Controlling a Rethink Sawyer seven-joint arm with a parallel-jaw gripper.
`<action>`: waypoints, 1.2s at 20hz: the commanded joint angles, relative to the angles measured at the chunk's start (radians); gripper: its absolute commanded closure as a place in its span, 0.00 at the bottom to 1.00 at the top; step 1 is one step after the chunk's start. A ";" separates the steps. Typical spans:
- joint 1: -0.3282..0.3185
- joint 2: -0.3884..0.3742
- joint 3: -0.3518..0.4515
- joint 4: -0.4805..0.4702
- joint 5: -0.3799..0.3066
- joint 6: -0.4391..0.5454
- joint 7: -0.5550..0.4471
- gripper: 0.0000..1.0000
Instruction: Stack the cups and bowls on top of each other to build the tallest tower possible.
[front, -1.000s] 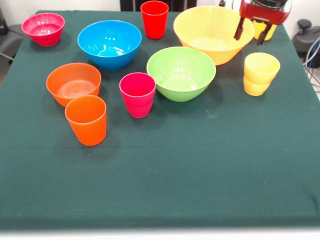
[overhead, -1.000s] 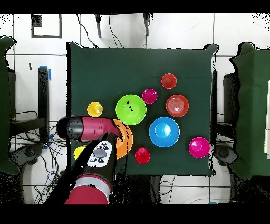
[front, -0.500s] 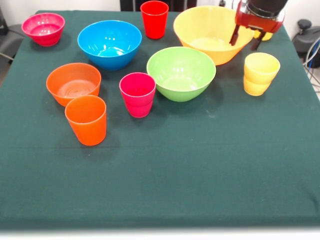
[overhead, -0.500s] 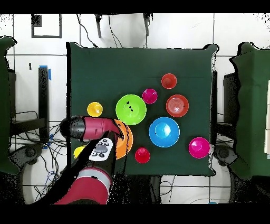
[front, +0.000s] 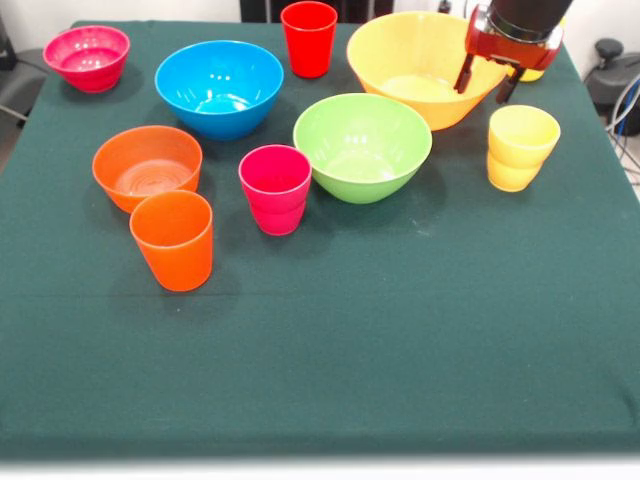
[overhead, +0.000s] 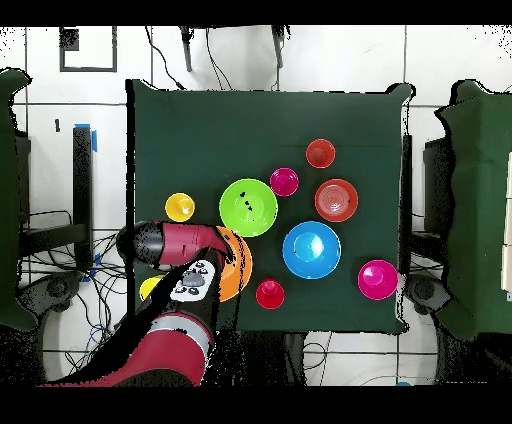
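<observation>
The arm (overhead: 170, 243) hides most of the yellow bowl (overhead: 240, 268) overhead — and a far yellow cup (front: 533, 73) (front).

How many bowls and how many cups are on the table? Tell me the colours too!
Bowls: 5 – pink, blue, orange, green, yellow.
Cups: 5 – red, pink, orange, yellow, and another yellow mostly hidden behind the gripper.
Total: 10.

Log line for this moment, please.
stage: approach | gripper: jaws open, empty, over right rim of yellow bowl | tower: not started | cups, bowls: all separate on table
</observation>
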 joint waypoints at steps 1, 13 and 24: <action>-0.002 0.030 0.062 -0.033 0.017 -0.061 0.174 0.00; 0.018 0.044 0.048 -0.033 0.015 -0.064 0.190 0.00; 0.029 0.065 0.042 -0.036 0.031 -0.069 0.207 0.00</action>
